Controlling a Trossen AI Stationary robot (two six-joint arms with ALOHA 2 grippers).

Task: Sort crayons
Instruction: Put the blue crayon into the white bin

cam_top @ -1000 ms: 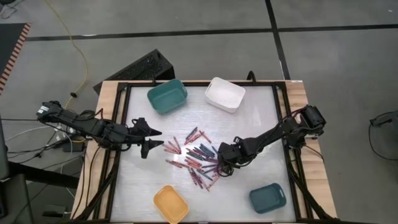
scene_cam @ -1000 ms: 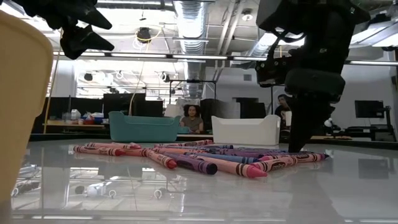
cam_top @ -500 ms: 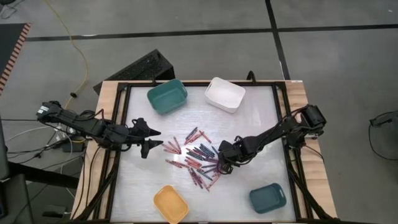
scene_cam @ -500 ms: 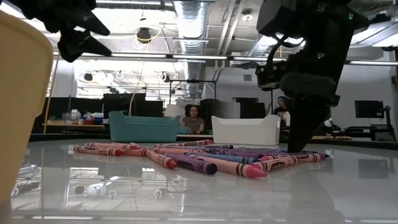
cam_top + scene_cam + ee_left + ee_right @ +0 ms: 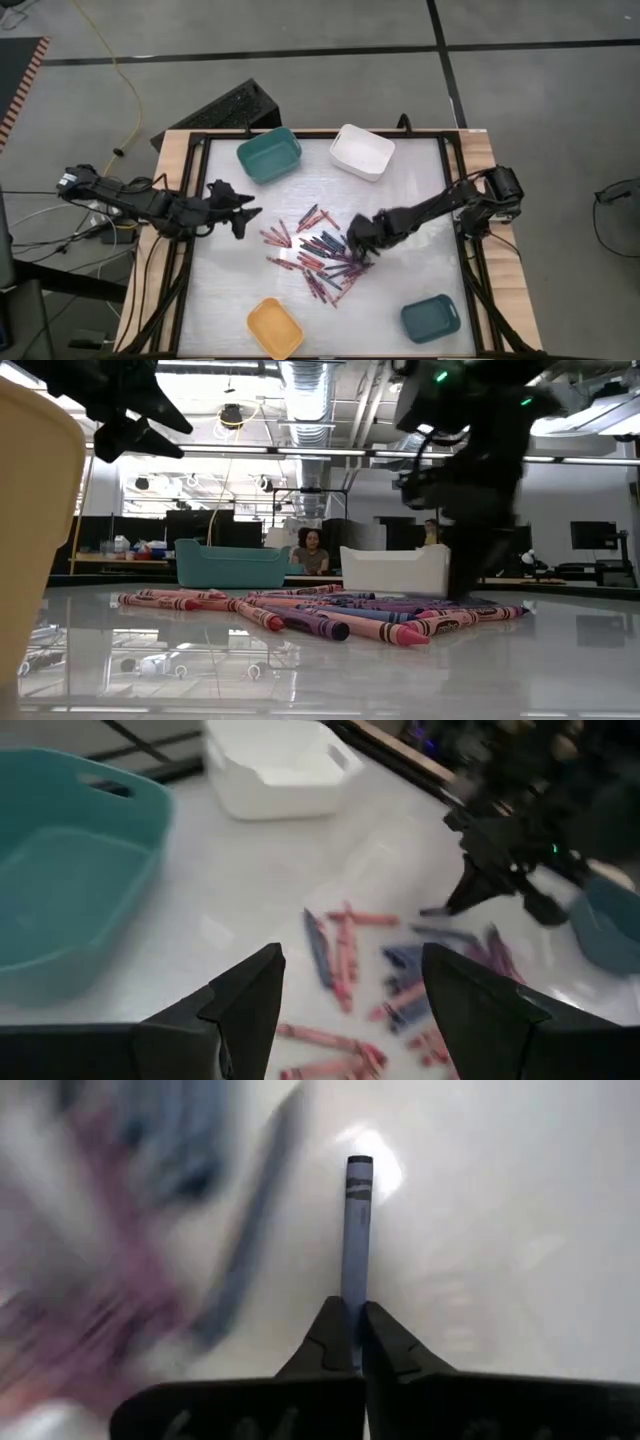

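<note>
White table (image 5: 410, 200) with scattered crayons (image 5: 318, 252), two teal bins (image 5: 268, 154), white bin (image 5: 361, 150), yellow bin (image 5: 274, 326).

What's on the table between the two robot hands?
In the high view, the crayons lie scattered between the left hand and the right hand, which pinches a blue crayon.

Right gripper (image 5: 357, 243) now clamps down on a blue-purple crayon (image 5: 356, 1230); a second ago its fingers stood wide apart over the right edge of the crayon pile (image 5: 318, 252). Its wrist now sits slightly farther back and left. Left gripper (image 5: 243, 215) has drifted a little toward the far side, fingers still spread.
</note>
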